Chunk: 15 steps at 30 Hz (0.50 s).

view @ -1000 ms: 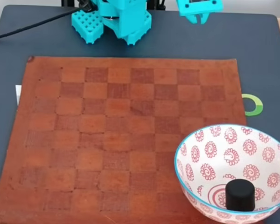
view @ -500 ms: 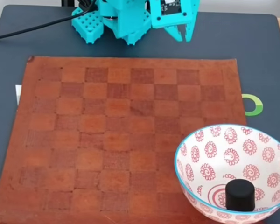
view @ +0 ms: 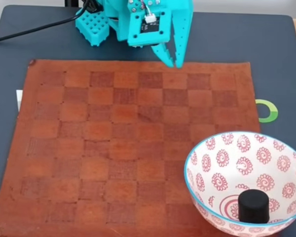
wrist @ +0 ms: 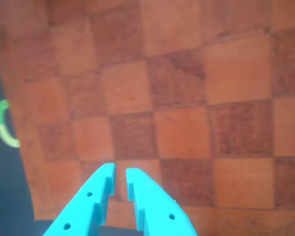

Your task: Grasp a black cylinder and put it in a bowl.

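The black cylinder [view: 253, 205] stands upright inside the bowl [view: 222, 158], a white bowl with red spiral motifs and a light blue rim at the near right corner of the fixed view. My teal gripper [view: 172, 61] hangs over the far edge of the brown chessboard mat [view: 113, 138], well away from the bowl. In the wrist view the gripper [wrist: 120, 172] points down at the mat [wrist: 187, 98], its fingers almost together with only a thin slit and nothing between them.
The arm's teal base [view: 121, 19] sits at the far edge of the dark table [view: 271, 59], with a black cable [view: 34, 29] running off to the left. A green ring mark [view: 267, 111] lies right of the mat and shows at the left of the wrist view [wrist: 2, 125].
The gripper has swung from the far right corner leftward and down to the mat's far edge. The cylinder and bowl have not moved.
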Motion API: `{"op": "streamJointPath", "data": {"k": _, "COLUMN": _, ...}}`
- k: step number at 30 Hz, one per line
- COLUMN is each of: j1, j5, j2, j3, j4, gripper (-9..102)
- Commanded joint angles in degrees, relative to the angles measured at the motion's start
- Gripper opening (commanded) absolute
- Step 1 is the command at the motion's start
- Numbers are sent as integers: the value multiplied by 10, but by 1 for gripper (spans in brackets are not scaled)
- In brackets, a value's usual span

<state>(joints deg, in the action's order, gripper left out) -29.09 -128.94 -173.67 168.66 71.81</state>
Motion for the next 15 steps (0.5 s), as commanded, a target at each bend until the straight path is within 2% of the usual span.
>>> {"op": "streamJointPath", "data": {"k": 1, "j1": 20, "j5": 3, "j2": -18, "j3": -1, "j4": 1, "gripper": 0}}
{"op": "streamJointPath", "data": {"k": 10, "j1": 74, "j5": 5, "j2": -35, "j3": 2, "j4": -7, "gripper": 0}}
{"op": "streamJointPath", "data": {"k": 15, "j1": 88, "j5": 5, "j2": -35, "j3": 4, "j4": -46, "gripper": 0}}
